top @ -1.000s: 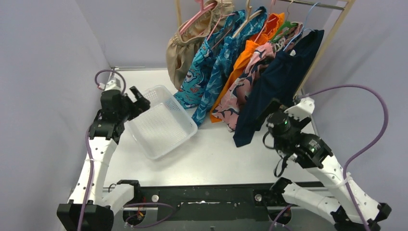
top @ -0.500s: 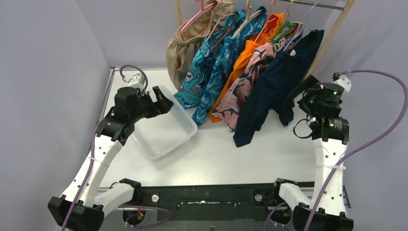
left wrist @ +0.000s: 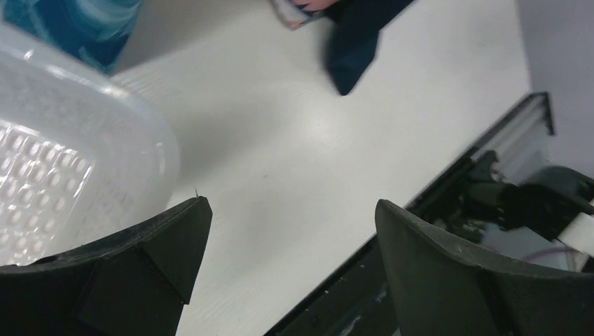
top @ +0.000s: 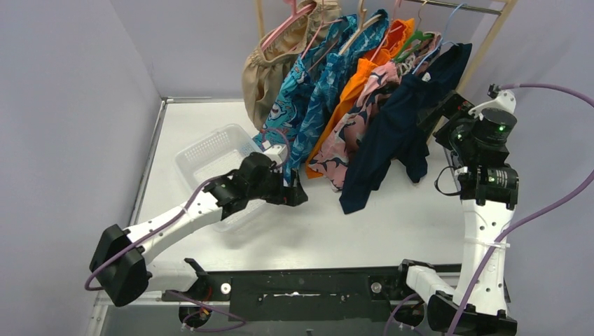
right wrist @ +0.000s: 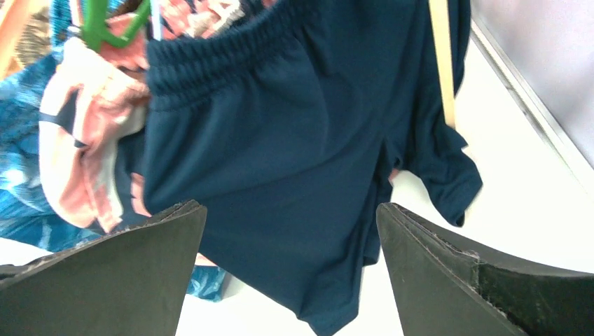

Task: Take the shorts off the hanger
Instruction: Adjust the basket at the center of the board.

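Several shorts hang on hangers from a rack: tan (top: pixel 277 66), turquoise print (top: pixel 294 105), dark teal-blue print (top: pixel 329 91), orange (top: pixel 364 70), pink shark print (top: pixel 354 129) and navy (top: pixel 396 129). My right gripper (top: pixel 443 115) is raised beside the navy shorts (right wrist: pixel 294 140), on their right. It (right wrist: pixel 291 206) is open, facing the fabric below the elastic waistband, apart from it. My left gripper (top: pixel 298 194) is low over the table below the teal pairs. It (left wrist: pixel 292 203) is open and holds nothing. A navy leg tip (left wrist: pixel 350 63) shows ahead of it.
A clear plastic basket (top: pixel 203 148) sits on the table at the left, partly under my left arm; its rim (left wrist: pixel 140 126) is beside the left finger. A wooden rack post (right wrist: pixel 441 63) stands right of the navy shorts. A green hanger (right wrist: pixel 105 21) carries the pink pair.
My left arm has swung from left of the basket across to the table middle. My right arm has risen from low front to beside the navy shorts. Both grippers stay open.
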`<state>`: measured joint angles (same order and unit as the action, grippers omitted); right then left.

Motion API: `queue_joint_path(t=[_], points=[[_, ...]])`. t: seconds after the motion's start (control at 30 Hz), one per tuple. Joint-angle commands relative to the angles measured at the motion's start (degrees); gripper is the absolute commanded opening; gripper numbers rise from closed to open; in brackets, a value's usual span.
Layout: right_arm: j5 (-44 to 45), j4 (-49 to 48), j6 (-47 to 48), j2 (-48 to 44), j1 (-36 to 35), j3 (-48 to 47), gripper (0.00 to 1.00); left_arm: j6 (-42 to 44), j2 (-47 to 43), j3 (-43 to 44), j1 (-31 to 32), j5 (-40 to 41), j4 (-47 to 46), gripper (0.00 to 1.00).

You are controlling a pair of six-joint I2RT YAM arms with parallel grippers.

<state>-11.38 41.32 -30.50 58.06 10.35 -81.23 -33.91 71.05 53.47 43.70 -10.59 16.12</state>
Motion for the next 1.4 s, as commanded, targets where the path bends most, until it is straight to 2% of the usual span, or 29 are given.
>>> queue_joint_path(t=[0.0,0.13,0.2,0.3,0.37,0.47,0.6,0.67,0.83,0.97,1.1,1.2,1.37], points=[[-2.6,-1.2,2.2,1.9,-1.9,-5.8,0.98,-5.9,2.2,-2.0,0.7,15.4,-1.8,0.89],[-0.7,-0.6,2.3,2.2,-4.3,-6.3,0.99,-9.7,-1.3,-5.6,-1.2,25.2,4.5,0.88],[-0.4,-0.6,2.4,2.5,-5.8,-6.2,0.99,-10.7,-5.0,-9.2,-5.0,27.3,6.3,0.89],[1.6,-0.1,2.3,3.0,-9.1,-6.0,0.99,-9.9,-11.2,-12.9,-14.1,24.1,7.8,0.88],[5.0,0.2,2.3,3.4,-11.9,-6.1,0.99,-9.5,-16.0,-14.0,-17.9,23.8,9.1,0.88],[7.9,0.6,2.2,3.7,-14.4,-6.5,0.99,-8.6,-20.6,-13.9,-20.4,21.3,8.8,0.87],[9.7,0.9,1.6,3.2,-15.1,-5.5,1.00,-6.8,-22.4,-11.0,-20.5,8.8,0.8,0.87],[10.4,1.3,1.6,2.7,-15.1,-4.9,1.00,-5.9,-21.0,-7.4,-20.5,8.0,-1.4,0.87],[11.8,2.0,1.7,1.1,-15.1,-4.3,1.00,-2.1,-9.8,2.1,-22.1,19.0,-0.4,0.93],[12.3,2.5,2.2,0.5,-15.2,-4.9,0.99,-1.5,2.5,6.4,-26.6,16.2,-3.4,0.93],[12.5,3.0,2.5,0.2,-15.1,-5.2,0.99,-2.3,10.3,6.6,-29.1,8.3,-6.3,0.94],[12.1,3.2,2.7,0.2,-15.2,-5.2,0.98,-3.3,12.5,4.5,-31.2,7.1,-3.1,0.93],[11.9,2.7,2.8,0.3,-15.2,-4.4,0.98,-6.6,5.3,-5.3,-40.0,4.3,-1.1,0.93]])
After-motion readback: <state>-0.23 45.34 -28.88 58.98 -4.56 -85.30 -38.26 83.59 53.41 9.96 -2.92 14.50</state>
